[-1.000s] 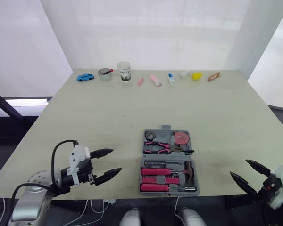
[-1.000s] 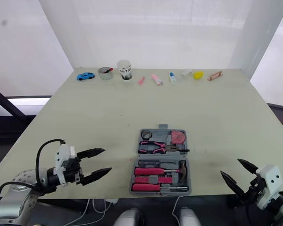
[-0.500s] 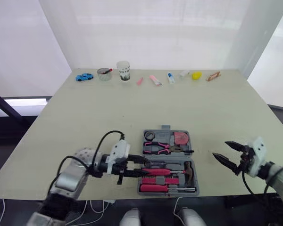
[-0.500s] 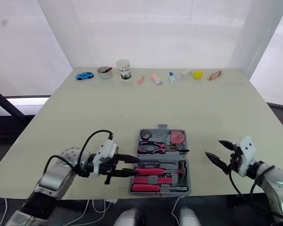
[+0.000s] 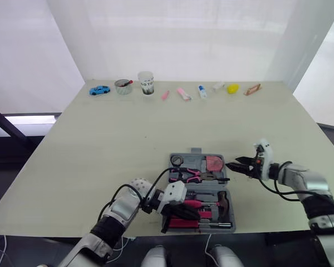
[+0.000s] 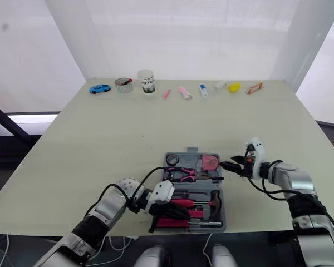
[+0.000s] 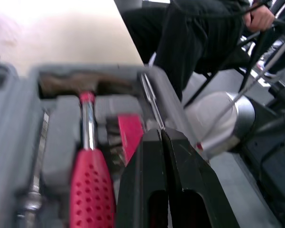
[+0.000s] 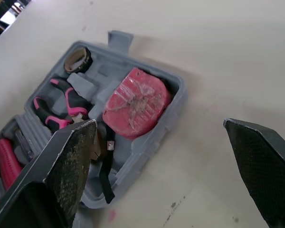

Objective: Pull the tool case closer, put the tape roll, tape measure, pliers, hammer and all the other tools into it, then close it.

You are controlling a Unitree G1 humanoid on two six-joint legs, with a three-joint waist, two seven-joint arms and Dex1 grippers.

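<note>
The grey tool case [image 5: 171, 189] lies open near the table's front edge. Its far half holds a black tape roll [image 5: 177, 161], a pink tape measure [image 5: 214, 163] and pink-handled pliers [image 5: 192, 174]. Its near half holds the hammer [image 5: 222, 200] and pink-handled screwdrivers [image 5: 183, 203]. My left gripper [image 5: 185, 213] is shut low over the near half, its fingertips [image 7: 154, 142] pressed together at the case's front rim, with nothing seen between them. My right gripper [image 5: 234, 164] stands open just beside the far half's right edge, pointing at the tape measure [image 8: 135, 102].
Along the table's far edge stand a blue toy car [image 5: 100, 90], a tin [image 5: 123, 87], a cup [image 5: 146, 83], small tubes and a yellow object [image 5: 232, 88]. A seated person [image 7: 204, 28] shows beyond the front edge. The case sits close to that edge.
My left gripper swung in from the front left onto the case's near half and shut. My right gripper came in from the front right to the case's right side, still open.
</note>
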